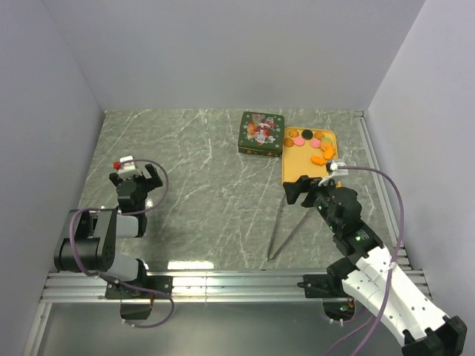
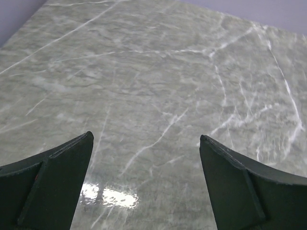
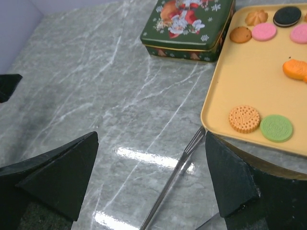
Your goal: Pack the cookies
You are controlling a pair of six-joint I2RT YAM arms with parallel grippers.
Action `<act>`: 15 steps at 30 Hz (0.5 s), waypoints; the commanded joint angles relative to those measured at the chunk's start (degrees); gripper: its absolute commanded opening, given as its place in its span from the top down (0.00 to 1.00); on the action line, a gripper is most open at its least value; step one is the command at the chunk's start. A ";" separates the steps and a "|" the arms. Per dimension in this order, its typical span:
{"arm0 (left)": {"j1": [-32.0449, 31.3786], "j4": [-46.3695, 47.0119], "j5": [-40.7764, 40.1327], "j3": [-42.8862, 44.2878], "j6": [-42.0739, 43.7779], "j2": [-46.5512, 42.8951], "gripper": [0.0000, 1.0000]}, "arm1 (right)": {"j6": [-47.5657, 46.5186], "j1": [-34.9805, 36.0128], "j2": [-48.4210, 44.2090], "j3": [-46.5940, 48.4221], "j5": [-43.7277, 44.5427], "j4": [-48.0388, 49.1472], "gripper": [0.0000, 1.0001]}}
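On the worktop the shut tin sits right beside the tray, I think to keep trips short. Tongs lie by the tray's edge. The cookies wait on the tray. The right arm leans toward them, jaws wide and empty. The left arm sits folded, jaws wide too.

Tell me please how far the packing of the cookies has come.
Nothing looks packed: the small round cookies lie on the yellow tray, and the green Christmas tin looks closed. Nothing is in hand; the left gripper and right gripper have open fingers. The thin metal tongs lie beside the tray. All packing remains.
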 commanded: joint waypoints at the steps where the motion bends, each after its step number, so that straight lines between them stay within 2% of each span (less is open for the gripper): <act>1: 0.08 7.57 5.15 0.33 2.45 1.17 0.00 | -1.57 0.24 1.59 -0.35 -1.60 5.07 0.01; 5: -0.35 7.67 4.27 -0.02 2.71 0.91 0.01 | -3.87 0.33 4.66 -0.26 -1.36 7.45 0.01; 9: -0.62 7.41 3.65 -0.11 2.80 0.56 0.01 | -2.37 0.24 8.00 -0.87 6.98 9.30 0.00; 10: -0.62 6.72 3.91 0.24 2.72 0.56 0.01 | -3.24 0.24 8.79 -1.49 11.79 12.00 0.00; 15: -0.71 6.80 3.83 0.15 2.80 0.56 0.01 | -14.13 -0.55 7.57 -7.28 19.65 21.16 0.00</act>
